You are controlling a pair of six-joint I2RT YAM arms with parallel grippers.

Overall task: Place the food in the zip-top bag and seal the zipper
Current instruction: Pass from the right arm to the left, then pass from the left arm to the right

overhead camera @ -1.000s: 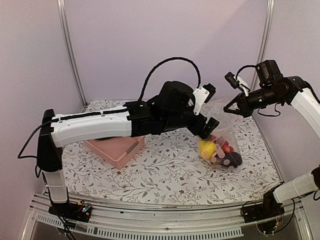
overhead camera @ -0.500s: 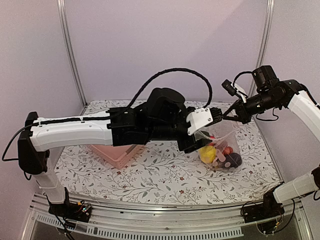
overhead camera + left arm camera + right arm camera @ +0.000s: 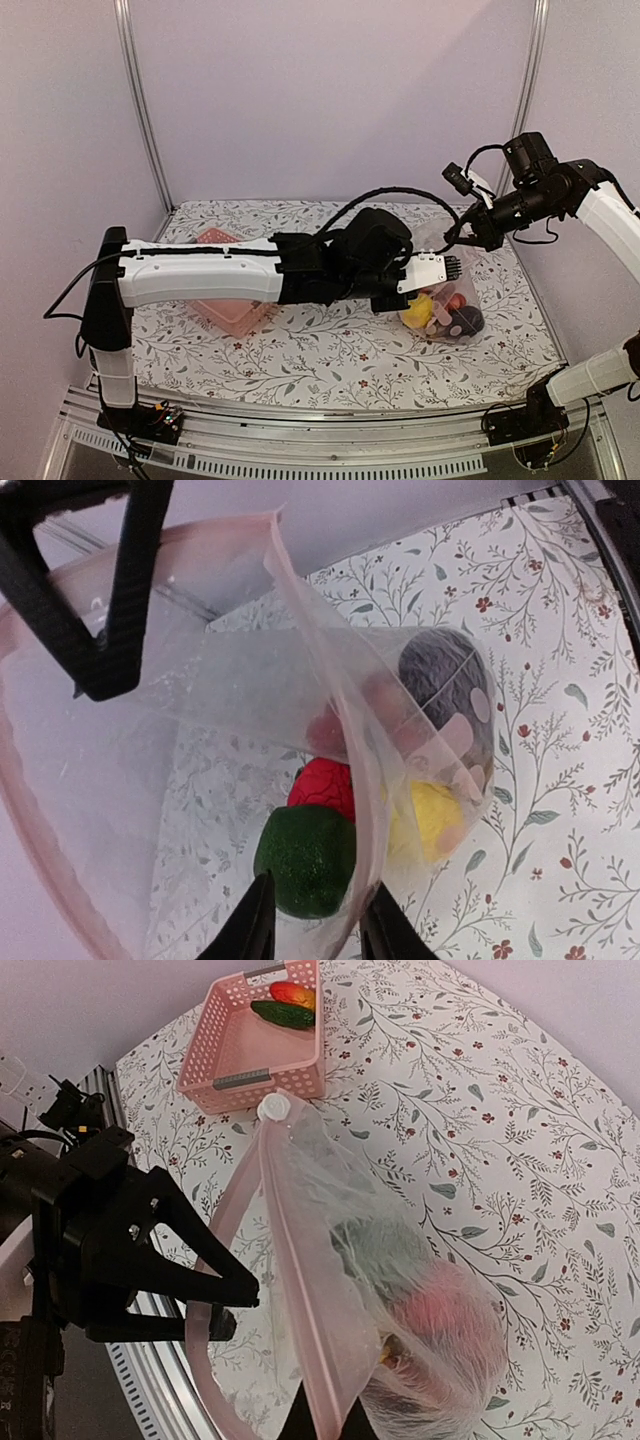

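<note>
**Zip-top bag held open between both arms, right side of the counter**

Your left arm (image 3: pixel 200 270) reaches level across the counter (image 3: pixel 300 350) toward the right. The left fingers (image 3: pixel 256 935) stand spread at the bag's mouth, with the film edge running loose between them. Your right arm (image 3: pixel 600 205) bends in from the right, forearm raised. The right fingers (image 3: pixel 135 570) are pressed together on the zipper (image 3: pixel 320 1390), holding the zip-top bag (image 3: pixel 470 275) up. The food (image 3: pixel 440 310), green, red, yellow and dark purple pieces, lies in the bag's sagging bottom, low against the counter.
</note>
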